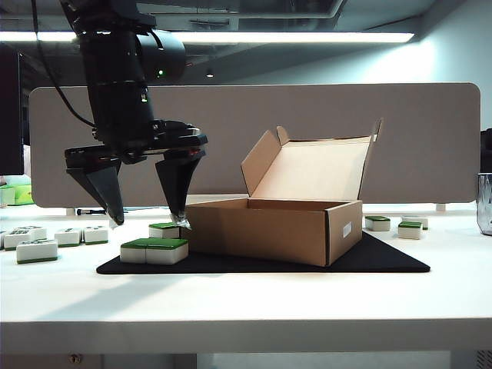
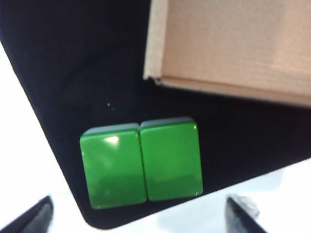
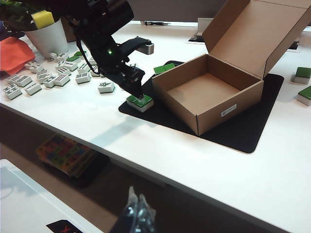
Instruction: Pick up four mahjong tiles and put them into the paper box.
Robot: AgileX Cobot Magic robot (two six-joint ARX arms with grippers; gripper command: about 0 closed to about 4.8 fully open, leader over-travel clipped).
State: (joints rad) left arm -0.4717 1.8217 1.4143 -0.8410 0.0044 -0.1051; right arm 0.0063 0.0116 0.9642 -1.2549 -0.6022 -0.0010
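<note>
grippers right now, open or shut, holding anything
Left tool: open, empty, above the pair of mahjong tiles on the black mat.
Right tool: looks shut, empty, parked away from the table.

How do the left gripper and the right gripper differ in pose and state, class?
1. The left gripper has its jaws spread wide; the right gripper has its fingers pressed together.
2. The left gripper hangs over the paired tiles at the black mat's corner beside the box; the right gripper sits back off the table's edge, far from them.
Shared: neither holds anything.
</note>
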